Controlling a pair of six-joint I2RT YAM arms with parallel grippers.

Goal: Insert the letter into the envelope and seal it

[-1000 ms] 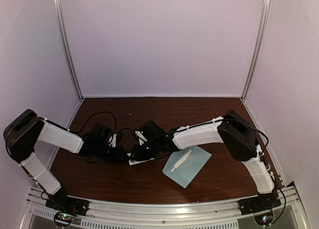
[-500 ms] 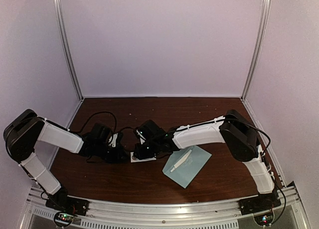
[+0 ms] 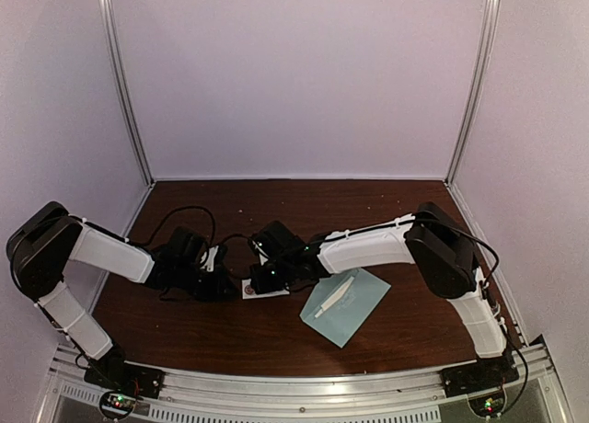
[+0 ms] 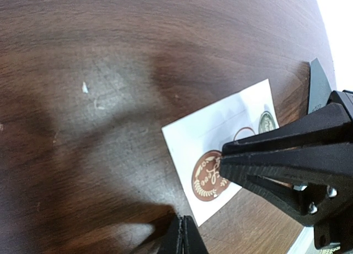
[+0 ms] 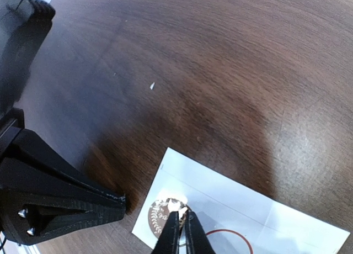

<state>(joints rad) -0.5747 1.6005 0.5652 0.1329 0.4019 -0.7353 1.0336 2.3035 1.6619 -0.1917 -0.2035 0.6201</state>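
The pale teal envelope (image 3: 354,308) lies flat on the table right of centre, with a narrow white strip (image 3: 333,296) across it. The letter is hidden from view. Left of the envelope lies a small white sticker sheet (image 3: 260,290) (image 4: 193,135) carrying a round brown seal sticker (image 4: 205,176) (image 5: 157,216). My right gripper (image 5: 180,223) (image 3: 260,282) is shut on that sticker's edge, which is lifted and shows white. My left gripper (image 4: 185,237) (image 3: 232,291) is shut, with its tips down on the table beside the sheet's near corner.
The sheet also bears a greyish round sticker (image 4: 267,121) and an empty red ring (image 5: 226,245). The two grippers stand close together, tip to tip across the sheet. White walls and metal posts (image 3: 124,92) bound the table's back and sides.
The right jaws have narrowed onto the brown sticker's edge. The sheet has shifted slightly on the table. The left gripper has stayed put.
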